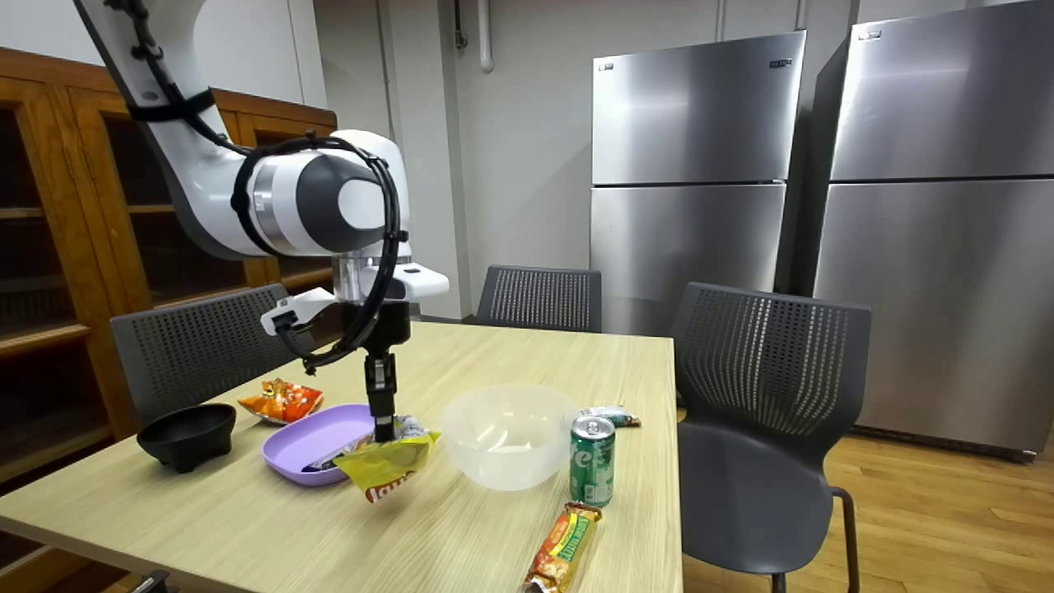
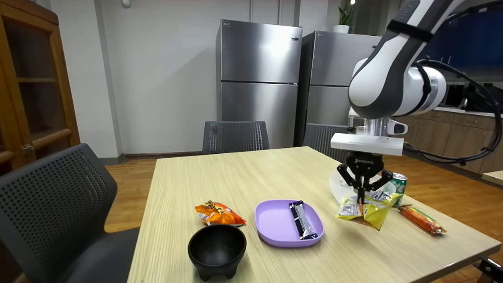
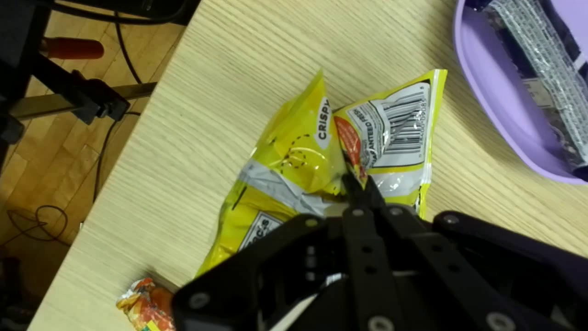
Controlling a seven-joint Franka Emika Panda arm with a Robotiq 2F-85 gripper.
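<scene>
My gripper (image 1: 384, 432) is shut on a crumpled yellow snack bag (image 1: 387, 468), pinching it near its middle; the fingers also show in an exterior view (image 2: 360, 198) and in the wrist view (image 3: 360, 186). The bag (image 3: 294, 165) hangs low over the table; I cannot tell if it touches. A purple plate (image 2: 273, 220) with a dark wrapped bar (image 2: 301, 220) in it stands beside the bag. A translucent bowl (image 1: 506, 453) is on the bag's other side, partly hidden behind the gripper in an exterior view (image 2: 337, 184).
A green can (image 1: 592, 465) and an orange-red wrapped bar (image 1: 566, 543) are near the bowl. A small packet (image 1: 611, 416) lies behind the can. A black bowl (image 2: 217, 251) and an orange snack bag (image 2: 220, 213) stand past the plate. Chairs (image 1: 774, 395) surround the table.
</scene>
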